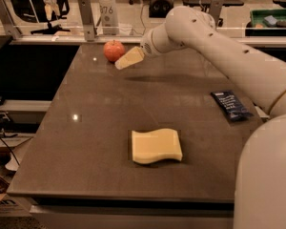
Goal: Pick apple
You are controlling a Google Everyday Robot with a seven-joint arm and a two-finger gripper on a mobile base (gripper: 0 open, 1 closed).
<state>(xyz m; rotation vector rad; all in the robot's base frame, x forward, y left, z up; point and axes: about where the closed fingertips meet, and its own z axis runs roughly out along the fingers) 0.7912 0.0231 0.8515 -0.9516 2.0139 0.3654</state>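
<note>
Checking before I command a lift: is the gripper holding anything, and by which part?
Nothing appears held. The gripper is just right of the apple, beside it rather than around it; the apple rests on the table.

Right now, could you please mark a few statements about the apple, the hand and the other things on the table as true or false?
1. The apple rests on the table near its far edge. True.
2. The hand holds the apple lifted above the table. False: the apple sits on the table, and the hand is close beside it, on the side toward the table's middle.
3. The yellow sponge lies nearer the front edge than the apple does. True.
4. The dark blue wrapper lies on top of the sponge. False: it lies apart from the sponge, by the table's right edge in the camera view.
</note>
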